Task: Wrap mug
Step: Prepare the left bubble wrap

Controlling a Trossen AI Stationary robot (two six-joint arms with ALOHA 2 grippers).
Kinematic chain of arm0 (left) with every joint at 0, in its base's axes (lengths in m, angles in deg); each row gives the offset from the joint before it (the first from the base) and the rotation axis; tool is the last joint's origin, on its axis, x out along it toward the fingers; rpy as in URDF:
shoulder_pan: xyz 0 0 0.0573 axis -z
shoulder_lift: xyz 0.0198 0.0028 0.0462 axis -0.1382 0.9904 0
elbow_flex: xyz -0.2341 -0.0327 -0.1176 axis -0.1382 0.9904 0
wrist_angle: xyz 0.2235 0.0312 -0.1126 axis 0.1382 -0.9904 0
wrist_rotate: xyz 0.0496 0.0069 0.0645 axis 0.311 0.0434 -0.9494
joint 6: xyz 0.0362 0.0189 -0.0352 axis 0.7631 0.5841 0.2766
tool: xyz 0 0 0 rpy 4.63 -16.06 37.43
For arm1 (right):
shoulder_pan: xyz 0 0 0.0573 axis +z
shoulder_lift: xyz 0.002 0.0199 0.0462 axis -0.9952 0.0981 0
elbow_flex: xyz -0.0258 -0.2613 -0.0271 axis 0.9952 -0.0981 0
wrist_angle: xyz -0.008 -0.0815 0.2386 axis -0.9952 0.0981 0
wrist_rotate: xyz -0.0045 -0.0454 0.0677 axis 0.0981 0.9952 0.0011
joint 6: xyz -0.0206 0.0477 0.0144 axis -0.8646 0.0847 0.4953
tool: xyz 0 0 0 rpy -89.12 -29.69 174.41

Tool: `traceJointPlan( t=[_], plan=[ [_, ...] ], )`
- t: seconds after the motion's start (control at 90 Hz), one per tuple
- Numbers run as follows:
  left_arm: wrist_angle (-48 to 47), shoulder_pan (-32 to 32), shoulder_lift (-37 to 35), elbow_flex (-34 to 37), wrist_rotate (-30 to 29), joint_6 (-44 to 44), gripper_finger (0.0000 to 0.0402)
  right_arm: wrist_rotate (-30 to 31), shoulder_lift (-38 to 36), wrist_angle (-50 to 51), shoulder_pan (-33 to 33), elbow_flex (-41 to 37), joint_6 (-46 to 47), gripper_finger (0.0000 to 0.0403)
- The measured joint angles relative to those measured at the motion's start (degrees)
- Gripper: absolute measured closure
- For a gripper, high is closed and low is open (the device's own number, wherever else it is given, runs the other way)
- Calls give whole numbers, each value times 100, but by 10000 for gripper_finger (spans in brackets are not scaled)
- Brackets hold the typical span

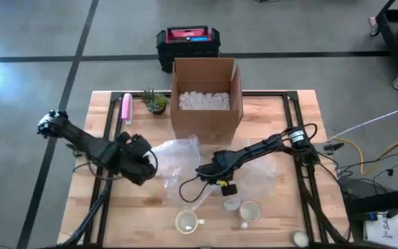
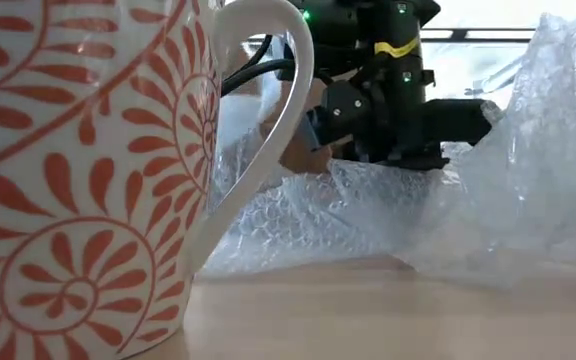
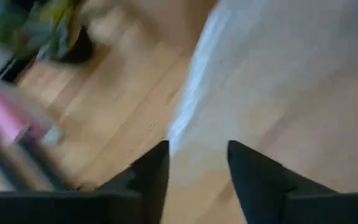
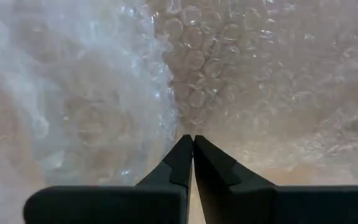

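Your mug stood upright near the table's front edge, right of a second mug. Just beyond it, your right hand had its fingers pressed together on the bubble wrap, apart from the mug. Your left hand hovered open at the wrap's left edge, before the cardboard box.

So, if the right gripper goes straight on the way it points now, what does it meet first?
Most likely the bubble wrap. The right gripper is shut, and its wrist view shows only wrap directly ahead, apparently very close. Nothing else shows in that line, though the exact depth is unclear.
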Motion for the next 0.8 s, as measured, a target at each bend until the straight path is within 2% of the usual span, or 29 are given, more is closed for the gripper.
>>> traceJointPlan(
  t=[0.122,0.278,0.344,0.511,0.567,0.611,0.667,0.8],
  plan=[
    [1137,44,27,31,131,933,215,0,0,-98,0,2,17,403],
    [2300,37,352,769,591,1574,226,-1,0,-127,0,2,17,403],
    [2522,43,500,1066,670,1605,236,-2,0,-140,0,2,17,403],
    [3117,58,701,1529,1603,1459,266,-2,-2,-157,13,2,-10,403],
    [3428,84,725,1681,1659,1486,276,-4,-2,-184,13,2,-33,403],
    [3616,83,740,1832,1541,1558,285,-2,-2,-227,13,2,-33,403],
    [3682,29,767,2012,1120,1718,295,-4,-2,-298,20,2,-29,403],
    [3448,-211,627,2235,-474,1674,316,-5,-2,-540,68,7,-30,403]
  ],
)
